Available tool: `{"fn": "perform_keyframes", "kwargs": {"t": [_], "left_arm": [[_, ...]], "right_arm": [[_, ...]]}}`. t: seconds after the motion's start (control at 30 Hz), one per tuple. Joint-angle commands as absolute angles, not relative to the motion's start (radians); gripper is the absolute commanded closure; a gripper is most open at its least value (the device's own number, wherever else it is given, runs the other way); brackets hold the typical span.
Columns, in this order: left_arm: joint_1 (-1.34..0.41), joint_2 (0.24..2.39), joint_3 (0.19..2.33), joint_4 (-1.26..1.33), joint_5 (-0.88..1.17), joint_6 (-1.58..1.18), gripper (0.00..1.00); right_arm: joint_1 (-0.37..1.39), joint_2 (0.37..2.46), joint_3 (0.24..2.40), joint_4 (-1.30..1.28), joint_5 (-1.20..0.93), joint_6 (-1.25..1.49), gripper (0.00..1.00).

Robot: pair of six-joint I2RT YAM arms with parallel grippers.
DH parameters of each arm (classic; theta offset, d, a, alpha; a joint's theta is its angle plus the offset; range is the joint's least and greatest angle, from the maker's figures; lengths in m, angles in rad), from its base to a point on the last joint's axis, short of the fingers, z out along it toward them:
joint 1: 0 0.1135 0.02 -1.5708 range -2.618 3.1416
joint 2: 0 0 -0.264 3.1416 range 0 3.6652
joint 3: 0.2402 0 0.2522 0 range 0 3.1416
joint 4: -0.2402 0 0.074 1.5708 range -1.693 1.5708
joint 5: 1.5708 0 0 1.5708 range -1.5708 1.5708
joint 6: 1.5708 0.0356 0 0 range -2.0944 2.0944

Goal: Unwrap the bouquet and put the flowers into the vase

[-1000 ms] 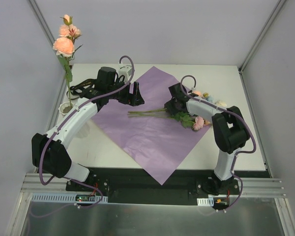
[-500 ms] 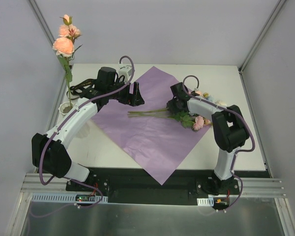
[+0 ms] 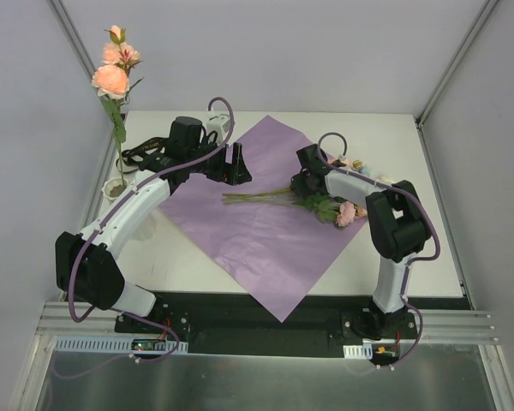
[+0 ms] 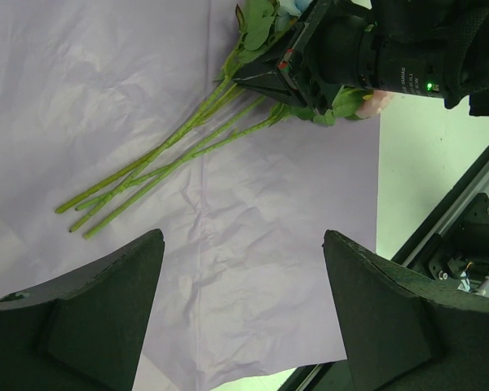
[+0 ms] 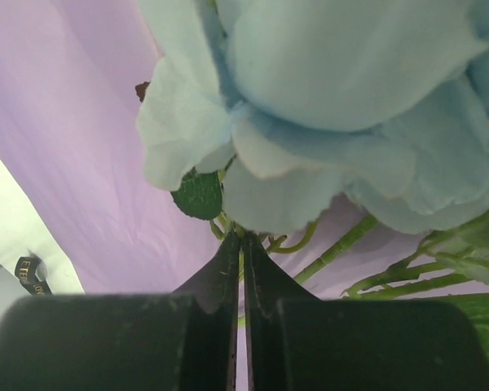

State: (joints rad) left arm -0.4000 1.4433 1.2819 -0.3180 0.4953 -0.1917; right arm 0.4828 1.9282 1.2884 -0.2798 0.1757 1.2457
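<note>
top external | 1 vase [image 3: 116, 186], 1 purple sheet [image 3: 257, 240] | left end effector [image 3: 237, 163] released | right end effector [image 3: 301, 192] clenched among flowers [image 3: 255, 197]

We look from above and behind the arm bases, down and forward over the whole white table [image 3: 394, 145], with the square sheet of crinkled purple paper [image 3: 248, 231] mid-view and far below us. Our left wrist view hangs fairly low over that sheet's left part and faces across it to the right. The dark fingers [image 4: 90, 318] of the left gripper [image 4: 243, 234] frame its bottom edge; beyond lie the green-stemmed artificial roses [image 4: 163, 167] and the right gripper [image 4: 238, 79]. Our right wrist view sits very close over the sheet's right part, so a pale blue fabric rose [image 5: 334, 106] fills most of it. All three views share the sheet and the stems.
</note>
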Motion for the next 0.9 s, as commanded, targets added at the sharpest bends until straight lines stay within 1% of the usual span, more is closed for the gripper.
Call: {"fn": "perform_keyframes", "kwargs": {"t": [0.0,0.17,0.27,0.63,0.87], "left_arm": [[-0.408,1.433,1.278,-0.287,0.506,-0.187,0.22],[-0.408,1.425,1.278,-0.288,0.505,-0.187,0.22],[-0.408,1.424,1.278,-0.287,0.508,-0.189,0.22],[-0.408,1.414,1.278,-0.287,0.508,-0.179,0.21],[-0.407,1.405,1.281,-0.287,0.526,-0.176,0.21]], "right_arm": [[0.474,1.853,1.266,-0.279,0.192,1.264,0.99],[0.477,1.699,1.187,-0.267,0.227,1.275,0.99],[0.476,1.645,1.149,-0.256,0.236,1.272,0.99],[0.477,1.574,1.135,-0.213,0.184,1.178,0.99],[0.486,1.427,1.091,-0.199,0.187,1.094,0.99]]}}
